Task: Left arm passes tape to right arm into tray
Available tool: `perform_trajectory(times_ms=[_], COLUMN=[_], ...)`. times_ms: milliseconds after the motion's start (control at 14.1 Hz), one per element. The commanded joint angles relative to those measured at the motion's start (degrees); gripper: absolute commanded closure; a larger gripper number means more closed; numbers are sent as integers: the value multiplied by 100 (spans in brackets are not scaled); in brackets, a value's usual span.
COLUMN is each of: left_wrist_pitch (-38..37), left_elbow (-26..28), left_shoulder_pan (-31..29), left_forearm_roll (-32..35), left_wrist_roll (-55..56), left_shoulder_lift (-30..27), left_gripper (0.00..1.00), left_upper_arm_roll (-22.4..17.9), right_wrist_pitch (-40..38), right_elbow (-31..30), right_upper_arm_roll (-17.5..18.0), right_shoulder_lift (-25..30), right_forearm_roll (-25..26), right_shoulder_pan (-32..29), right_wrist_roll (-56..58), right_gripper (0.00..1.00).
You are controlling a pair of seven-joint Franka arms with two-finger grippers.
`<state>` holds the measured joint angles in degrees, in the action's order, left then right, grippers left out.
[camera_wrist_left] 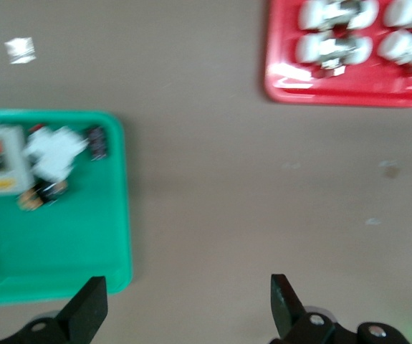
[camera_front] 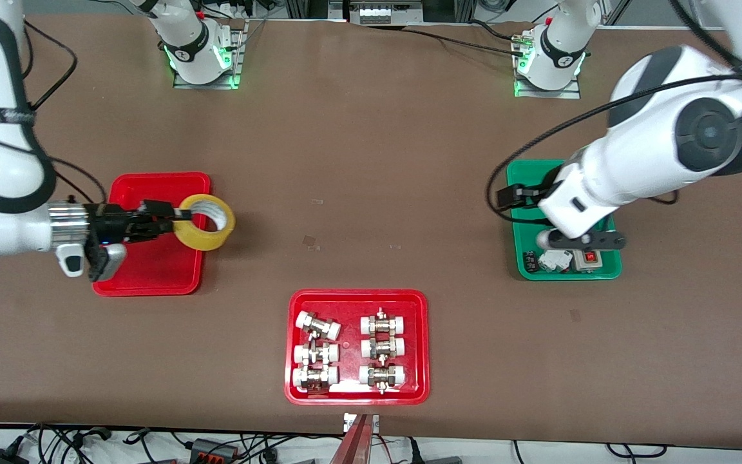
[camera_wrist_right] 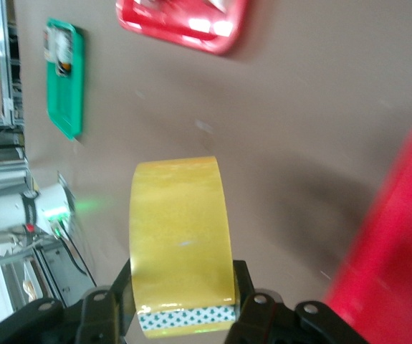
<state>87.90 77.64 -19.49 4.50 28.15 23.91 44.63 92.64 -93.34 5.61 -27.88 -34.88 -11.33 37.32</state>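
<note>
My right gripper (camera_front: 181, 222) is shut on the yellow tape roll (camera_front: 207, 222) and holds it in the air over the edge of the plain red tray (camera_front: 152, 274) that faces the middle of the table. In the right wrist view the roll (camera_wrist_right: 180, 229) stands on edge between the fingers, and the tray's rim (camera_wrist_right: 399, 244) shows beside it. My left gripper (camera_front: 580, 240) is open and empty over the green tray (camera_front: 525, 177). In the left wrist view its black fingertips (camera_wrist_left: 91, 308) stand wide apart above bare table beside that tray (camera_wrist_left: 55, 244).
A red tray (camera_front: 358, 396) with several white-capped metal fittings lies near the front camera, at the table's middle. The green tray holds a switch box (camera_front: 589, 259) and small parts. Both arm bases stand along the edge farthest from the front camera.
</note>
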Motion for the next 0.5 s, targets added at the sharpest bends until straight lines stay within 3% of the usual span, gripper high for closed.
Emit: perform_trajectory(times_ms=[0,142,356,427], left_wrist_pitch=[-728,-732,-590,-538], left_elbow=[111,295,620,908], left_shoulder_pan=[-12,181,1111,1218], left_forearm_roll=[103,95,103,42], left_wrist_roll=[-360,-1027,-2012,-2206], left_shoulder_lift=[-867,-1220,-1598,-1782], left_gripper=[0,0,0,0], left_upper_arm_roll=[-566,-1277,-2744,-3010], right_wrist_pitch=[-264,-264,-212,-185], right_elbow=[62,62,88,97], right_upper_arm_roll=[125,125,125,125], right_shoulder_lift=[-330,-559,-911,-1025], right_forearm_roll=[436,622,894,947], right_shoulder_pan=[-526,-790,-1072,-1099], right_wrist_roll=[398,644,960,1074], right_gripper=[100,100,100,100])
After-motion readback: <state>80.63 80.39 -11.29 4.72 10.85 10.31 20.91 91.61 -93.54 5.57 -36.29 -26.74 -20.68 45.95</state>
